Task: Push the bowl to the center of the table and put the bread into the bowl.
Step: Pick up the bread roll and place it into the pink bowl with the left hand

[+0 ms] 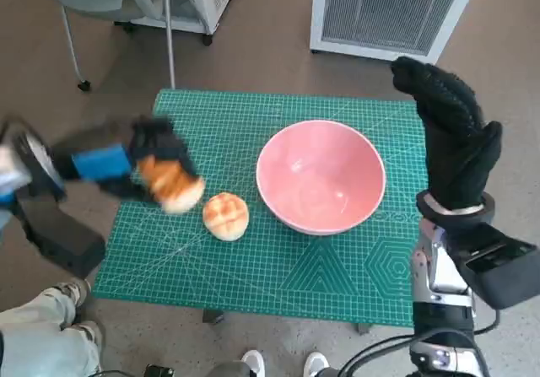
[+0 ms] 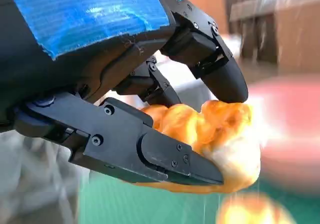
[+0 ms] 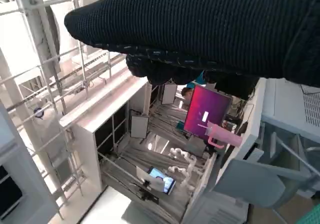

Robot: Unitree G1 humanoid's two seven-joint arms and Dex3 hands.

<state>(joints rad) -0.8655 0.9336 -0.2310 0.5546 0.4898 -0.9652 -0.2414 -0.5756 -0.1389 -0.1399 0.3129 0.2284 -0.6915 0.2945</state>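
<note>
A pink bowl (image 1: 321, 175) stands on the green cutting mat (image 1: 278, 284), right of its middle. My left hand (image 1: 135, 159) grips a golden croissant-like bread (image 1: 171, 185) just above the mat's left part; in the left wrist view the black fingers (image 2: 150, 154) close round that bread (image 2: 220, 134). A round bun (image 1: 225, 216) lies on the mat between the held bread and the bowl. My right hand (image 1: 451, 137) is raised at the bowl's right with its fingers straight, holding nothing; the glove (image 3: 210, 28) fills the top of the right wrist view.
A white appliance with a grille (image 1: 388, 10) stands on the floor behind the table. A chair leg (image 1: 169, 31) and frame are at the back left. A person's leg and shoe (image 1: 51, 326) show at the front left corner.
</note>
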